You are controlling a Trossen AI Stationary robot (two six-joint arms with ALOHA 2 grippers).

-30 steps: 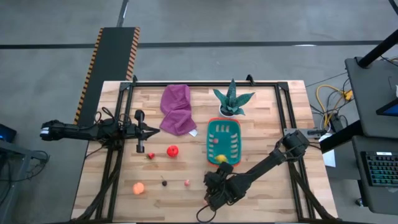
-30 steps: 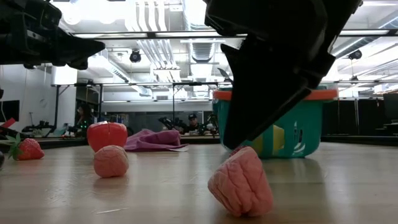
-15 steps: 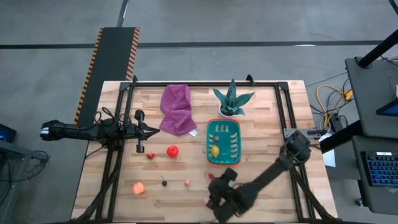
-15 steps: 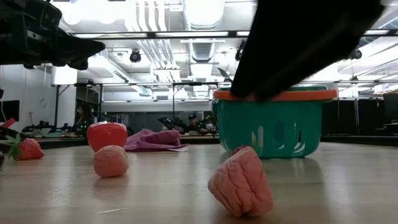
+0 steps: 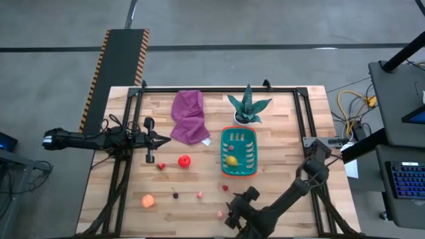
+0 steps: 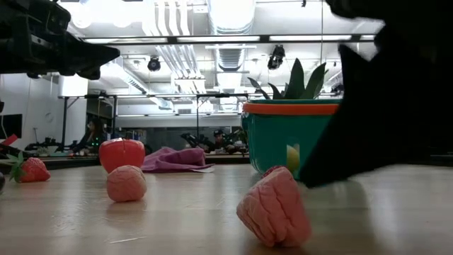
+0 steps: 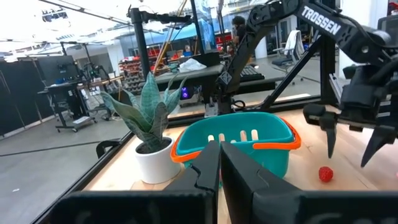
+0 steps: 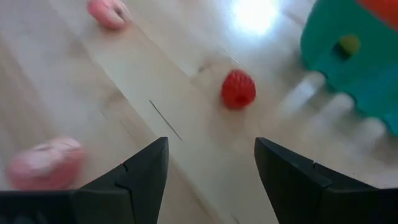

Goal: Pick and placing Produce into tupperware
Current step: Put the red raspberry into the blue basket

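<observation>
The worktop (image 5: 279, 119) is pale wood in planks, with a smooth, slightly shiny finish. The tupperware (image 5: 238, 152) is glossy teal plastic with an orange rim. The purple cloth (image 5: 189, 117) looks soft and matt. The pink produce (image 6: 274, 207) has a rough, bumpy, matt surface.

One basket (image 5: 238, 155), one plant (image 5: 248, 106), one cloth (image 5: 189, 117) and nine fruits were counted; one lemon (image 5: 230, 160) lay in the basket.

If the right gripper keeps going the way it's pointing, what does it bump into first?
Probably the small red berry: it lies on the table straight ahead between the open right gripper's fingers. The teal basket sits off to one side. Depth is uncertain.
</observation>
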